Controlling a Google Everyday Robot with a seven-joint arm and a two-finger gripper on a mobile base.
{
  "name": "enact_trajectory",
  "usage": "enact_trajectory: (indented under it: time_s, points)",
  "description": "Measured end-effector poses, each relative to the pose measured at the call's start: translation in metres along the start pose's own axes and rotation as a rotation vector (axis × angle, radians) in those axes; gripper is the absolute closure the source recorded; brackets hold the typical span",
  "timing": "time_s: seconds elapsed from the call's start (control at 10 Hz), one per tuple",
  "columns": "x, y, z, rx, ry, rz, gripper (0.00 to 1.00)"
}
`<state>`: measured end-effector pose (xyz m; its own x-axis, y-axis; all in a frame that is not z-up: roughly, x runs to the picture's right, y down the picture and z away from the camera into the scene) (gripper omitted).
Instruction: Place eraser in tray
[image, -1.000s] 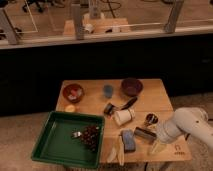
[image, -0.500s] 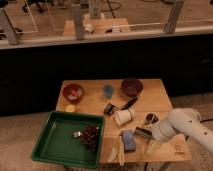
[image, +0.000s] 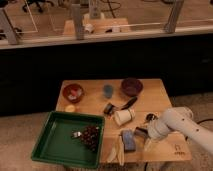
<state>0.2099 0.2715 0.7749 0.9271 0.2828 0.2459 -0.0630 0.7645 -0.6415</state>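
Gripper (image: 143, 132) was seen lower right, beside blue pad (image: 128, 140); whether open or closed could not be told. Eraser (image: 109, 108) was seen centre frame, near white cup (image: 123, 116); approach from above was judged best, cup left undisturbed.

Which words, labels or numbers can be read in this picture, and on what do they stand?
None can be read.
A small dark mark on the table, at its near right corner: too blurred to read.
The gripper, beside the blue pad, shows no text.
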Motion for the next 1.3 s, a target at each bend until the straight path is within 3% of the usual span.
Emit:
enact_trajectory:
  time_s: [0.1,0.3,0.4,0.7,0.9,1.1,1.3]
  points:
    - [0.000,-0.003,0.003,-0.001,0.010,-0.007,0.22]
    - [0.001,-0.009,0.010,-0.003,0.034,-0.021,0.40]
    - [0.000,-0.012,0.011,-0.008,0.030,-0.034,0.50]
    - [-0.019,-0.007,0.007,-0.053,-0.008,-0.163,0.80]
    - [-0.043,-0.006,-0.014,-0.062,-0.022,-0.224,0.98]
    - [-0.082,-0.003,-0.047,-0.067,-0.040,-0.304,1.00]
    - [-0.132,0.002,-0.071,-0.082,-0.090,-0.397,1.00]
